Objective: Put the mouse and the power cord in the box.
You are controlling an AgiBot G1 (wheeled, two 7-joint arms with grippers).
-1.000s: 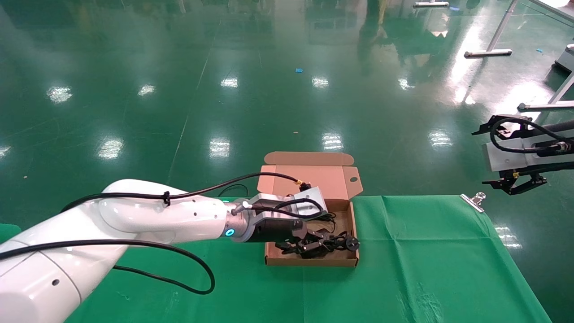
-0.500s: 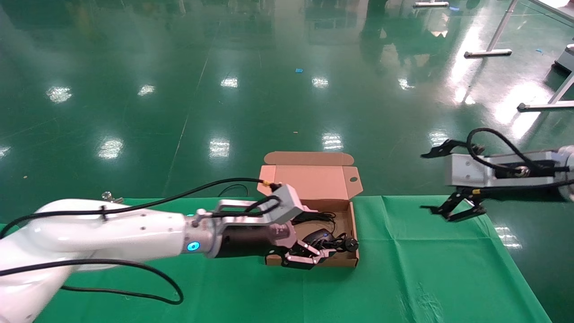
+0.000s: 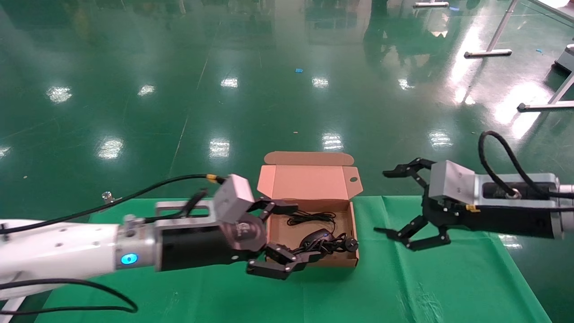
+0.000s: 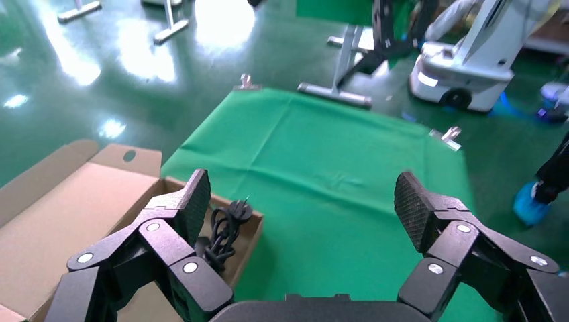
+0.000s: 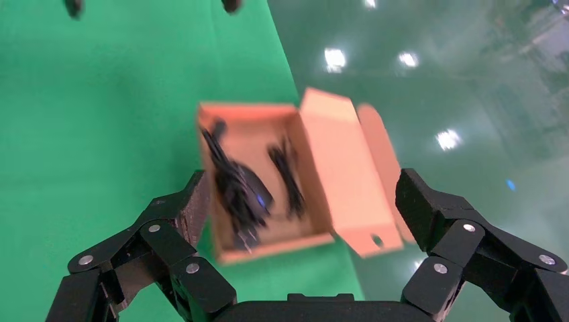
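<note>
Green-clothed table [image 3: 426, 287] on a glossy green floor, the box [image 3: 309, 181] sitting lid-up at its far edge. The left gripper [image 3: 280, 237] is backing out of the box toward its near-left corner, fingers spread wide and empty, while the right gripper [image 3: 403, 204], also wide open, is swinging in from the box's right. The mouse [image 3: 317, 236] and the power cord [image 3: 341, 243] are both lying inside, so loading looks finished. The right wrist view is showing the mouse's thin cable [image 5: 288, 178] coiled near the lid; the left wrist view is catching only the plug and some of its cord.

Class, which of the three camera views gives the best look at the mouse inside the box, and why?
The right wrist view: it looks down into the box, so most of the mouse shows. The head view shows the mouse partly tangled under the power cord. The left wrist view shows only the cord's plug and some of its coils; the mouse is hidden.
</note>
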